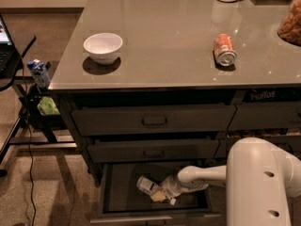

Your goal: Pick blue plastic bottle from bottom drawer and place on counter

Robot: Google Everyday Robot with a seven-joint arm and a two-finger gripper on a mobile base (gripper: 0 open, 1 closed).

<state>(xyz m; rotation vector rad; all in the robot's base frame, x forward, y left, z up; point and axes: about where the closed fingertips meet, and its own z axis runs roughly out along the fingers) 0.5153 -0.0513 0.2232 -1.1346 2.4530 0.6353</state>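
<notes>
Faint lettering under counter edge, perhaps "Fritos"; blue plastic bottle label unreadable; arm stretched low into bottom drawer; tool beside bottle, grip impossible to tell.

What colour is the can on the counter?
The soda can is red-orange with a silver end, camera view. Tool is in the bottom drawer by the blue plastic bottle.

Viewpoint: one camera, set high behind the robot's white arm, looking down and forward.
Facing: the cabinet's drawer fronts, with the counter running away toward the top edge.
Nearness: close; the arm fills the lower right corner.
Bottom edge: the open bottom drawer, where the gripper sits beside the blue plastic bottle.
</notes>
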